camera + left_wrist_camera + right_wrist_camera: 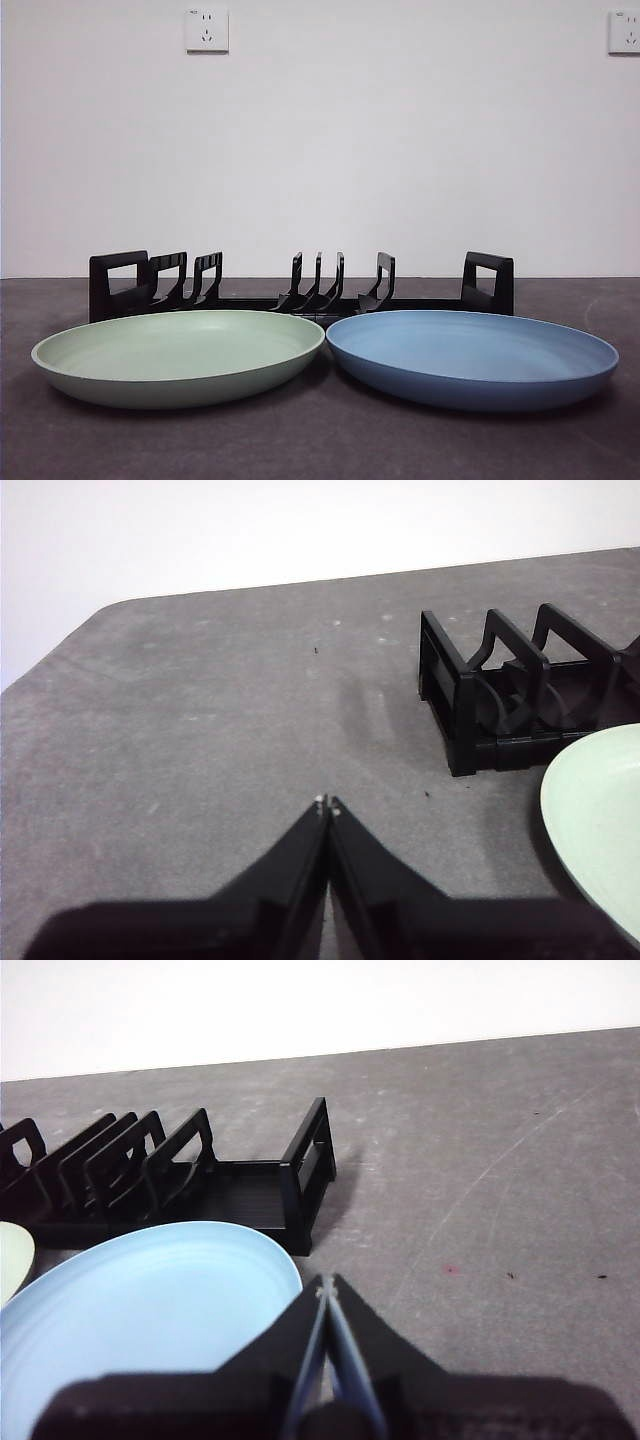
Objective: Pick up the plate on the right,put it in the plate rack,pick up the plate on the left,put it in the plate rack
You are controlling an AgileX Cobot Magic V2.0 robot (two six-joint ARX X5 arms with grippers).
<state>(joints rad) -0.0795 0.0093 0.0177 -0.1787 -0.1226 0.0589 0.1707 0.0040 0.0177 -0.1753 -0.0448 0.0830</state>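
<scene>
Front view: the blue plate (472, 356) and green plate (180, 354) are laid flat on the tabletop (320, 445) just before the empty plate rack (300, 285), ready for loading. Beside the rack's ends, the left gripper (328, 804) and right gripper (326, 1284) are held closed, nothing grasped.

A dark grey table (320, 445) carries three things. A green plate (180, 355) and a blue plate (470, 357) lie flat side by side at the front, rims almost touching, so no gap runs between them. Just behind both stands the plate rack (300, 290), spanning most of their combined width; its slots between the upright prongs are empty. Open tabletop lies beyond each end of the rack and outside each plate. Nothing stands above the plates, so their tops and outer rims are reachable.
</scene>
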